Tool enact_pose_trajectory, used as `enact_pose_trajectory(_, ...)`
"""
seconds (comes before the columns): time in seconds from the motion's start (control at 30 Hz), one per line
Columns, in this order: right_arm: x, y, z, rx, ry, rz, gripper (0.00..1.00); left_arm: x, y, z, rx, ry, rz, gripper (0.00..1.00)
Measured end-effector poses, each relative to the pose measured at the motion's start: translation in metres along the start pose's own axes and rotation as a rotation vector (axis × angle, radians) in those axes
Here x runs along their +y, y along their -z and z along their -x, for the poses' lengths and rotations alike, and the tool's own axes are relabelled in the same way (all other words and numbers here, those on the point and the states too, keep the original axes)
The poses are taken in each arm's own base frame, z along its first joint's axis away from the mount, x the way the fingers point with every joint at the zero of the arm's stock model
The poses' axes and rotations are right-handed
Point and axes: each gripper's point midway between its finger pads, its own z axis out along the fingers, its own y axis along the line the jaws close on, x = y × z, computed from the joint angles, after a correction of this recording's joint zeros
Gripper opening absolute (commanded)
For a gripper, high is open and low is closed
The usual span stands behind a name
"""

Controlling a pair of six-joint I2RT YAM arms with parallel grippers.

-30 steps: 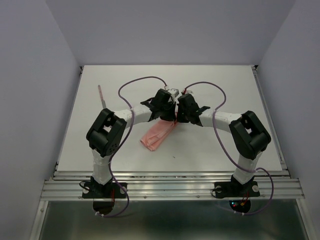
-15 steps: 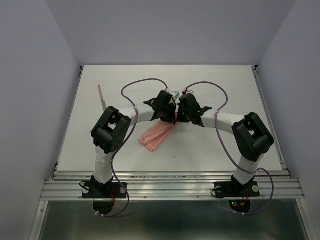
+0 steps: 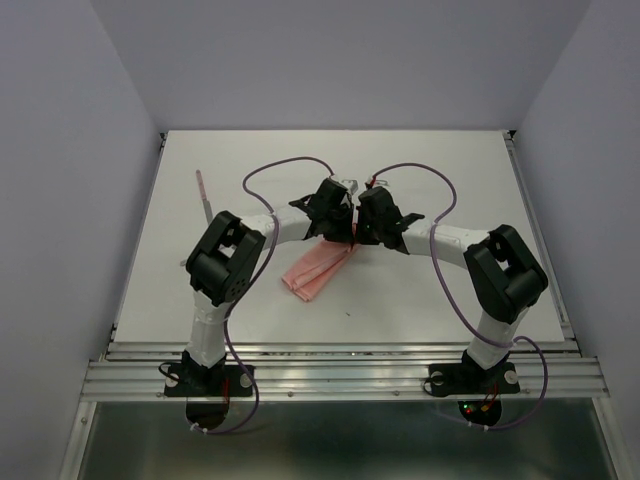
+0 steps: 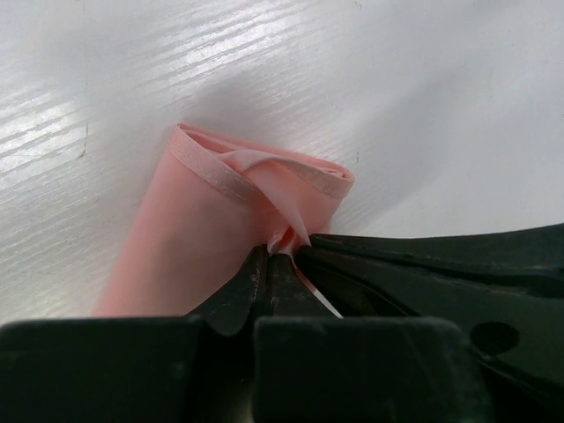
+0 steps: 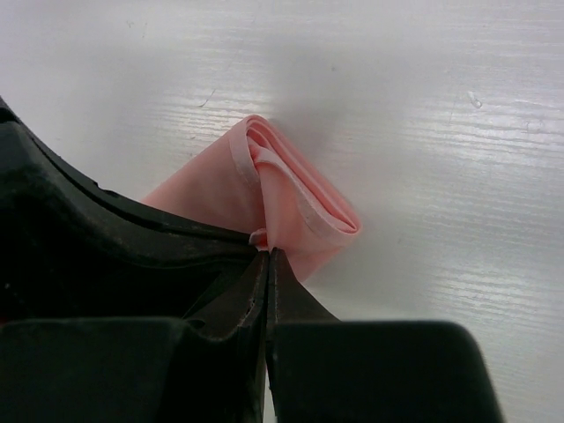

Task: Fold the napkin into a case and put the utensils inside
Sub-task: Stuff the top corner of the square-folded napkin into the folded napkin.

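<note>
Two pairs of fingers meet at one spot. My left fingers (image 4: 242, 295) are pressed together on a thin raised pleat of the napkin (image 4: 203, 211). My right fingers (image 5: 295, 308) are pressed together on the same pleat from the other side, tip to tip with the left, touching or nearly so. The pleat rises from the top layer at the hemmed end of the cloth, and the layers beneath lie stacked and rolled over. I judge that I am working this end layer, but I cannot tell whether the aim is to lay a fold or to open a mouth. To do it well, both pairs should travel together, low and at one pace, so the cloth neither twists nor tears free of one pinch. They should lift only the top layer, or the whole strip will drag. Seen from above, the napkin (image 3: 315, 270) is a narrow folded strip lying diagonally mid-tabletop (image 3: 450, 170), its far end under my wrists. One slim pink-shafted utensil (image 3: 203, 190) lies well apart at the far left.
</note>
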Motion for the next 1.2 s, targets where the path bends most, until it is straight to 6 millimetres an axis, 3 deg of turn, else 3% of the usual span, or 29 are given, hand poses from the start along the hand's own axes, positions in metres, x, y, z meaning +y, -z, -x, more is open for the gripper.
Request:
enact_pose_trajectory(0.3,0.001,0.000,-0.001,0.004,0.000,0.006,0.01,-0.002,-0.007,0.001,-0.003,0.034,-0.005,0.01)
enact_pose_trajectory(0.47,0.000,0.000,-0.001,0.003,0.001,0.002,0.01,-0.002,-0.007,0.001,-0.004,0.036,-0.003,0.15)
enact_pose_trajectory(0.63,-0.003,0.000,-0.003,0.005,0.002,-0.008,0.01,-0.001,-0.003,0.002,-0.010,0.027,0.004,0.37)
enact_pose_trajectory(0.83,-0.008,-0.001,-0.004,0.001,0.003,-0.028,0.01,-0.007,0.012,0.014,-0.043,0.010,-0.002,0.42)
enact_pose_trajectory(0.93,-0.007,-0.001,-0.003,0.000,0.002,-0.028,0.01,-0.013,0.019,0.019,-0.060,0.005,-0.014,0.41)
enact_pose_trajectory(1.03,-0.007,-0.001,-0.003,-0.001,0.002,-0.028,0.01,-0.018,0.024,0.023,-0.071,0.000,-0.023,0.32)
enact_pose_trajectory(1.13,-0.007,-0.001,-0.003,-0.001,0.002,-0.027,0.01,-0.019,0.028,0.024,-0.076,-0.006,-0.019,0.00)
enact_pose_trajectory(1.2,-0.006,-0.001,-0.004,0.001,0.002,-0.023,0.01,-0.019,0.031,0.026,-0.083,-0.016,-0.016,0.00)
